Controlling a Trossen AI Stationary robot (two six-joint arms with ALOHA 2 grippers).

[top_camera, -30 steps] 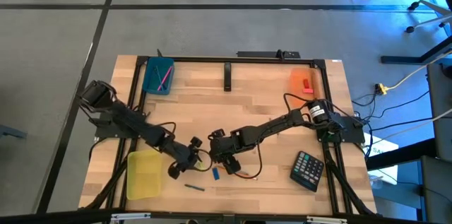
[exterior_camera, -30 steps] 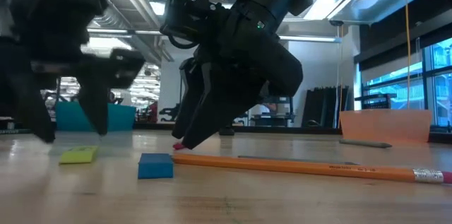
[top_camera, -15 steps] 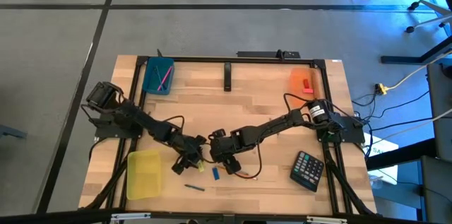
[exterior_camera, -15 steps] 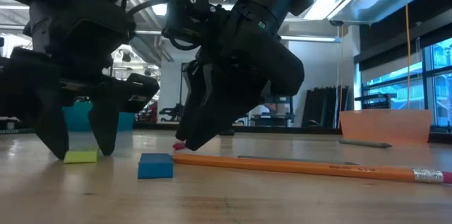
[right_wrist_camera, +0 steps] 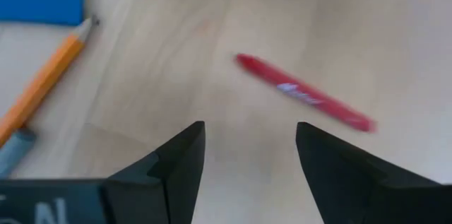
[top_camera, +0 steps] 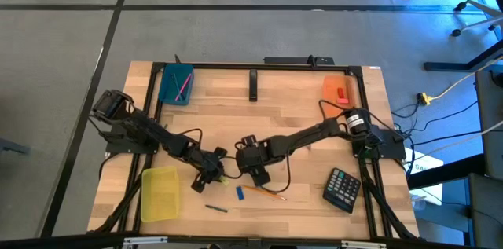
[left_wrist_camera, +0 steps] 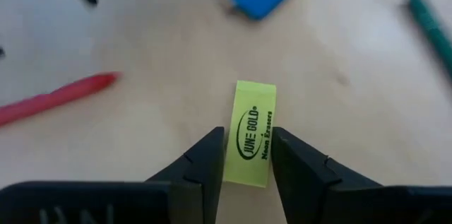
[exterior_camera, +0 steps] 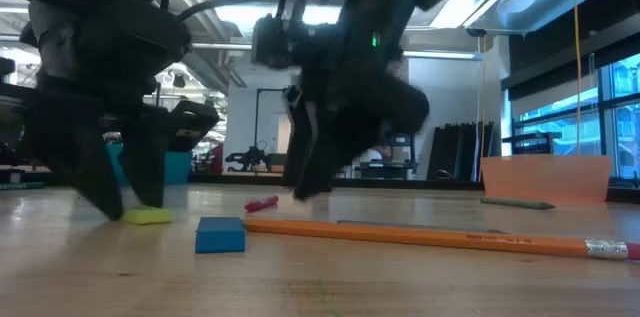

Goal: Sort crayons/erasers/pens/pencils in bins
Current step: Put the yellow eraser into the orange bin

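A small yellow eraser (left_wrist_camera: 250,136) lies on the wood table near its front middle, and also shows in the low view (exterior_camera: 147,216). My left gripper (top_camera: 214,175) is shut on it. My right gripper (top_camera: 255,172) is open and empty, a little above the table. It stands over a thin red stick (right_wrist_camera: 304,100), which lies flat on the table (exterior_camera: 262,203). A blue block (top_camera: 240,192) and an orange pencil (top_camera: 264,193) lie just in front of both grippers. My left gripper pinches the yellow eraser's two long sides (left_wrist_camera: 233,155) between its two fingers, at the end nearer the wrist. The fingers (exterior_camera: 148,172) slant down from the table's left and lie along the eraser. The eraser's underside is on the table.
The teal bin (top_camera: 175,84) at the far left holds pink sticks. The orange bin (top_camera: 336,89) at the far right holds a red piece. The yellow bin (top_camera: 159,193) is at the near left. A black calculator (top_camera: 343,188) is at the near right, and a teal pen (top_camera: 217,208) lies near the front edge.
My left gripper has gone toward the table's right, come down astride the yellow eraser and shut on it, and the eraser has slid a little to the right. My right gripper has risen off the red stick and backed toward the far edge, leaving the stick on the table.
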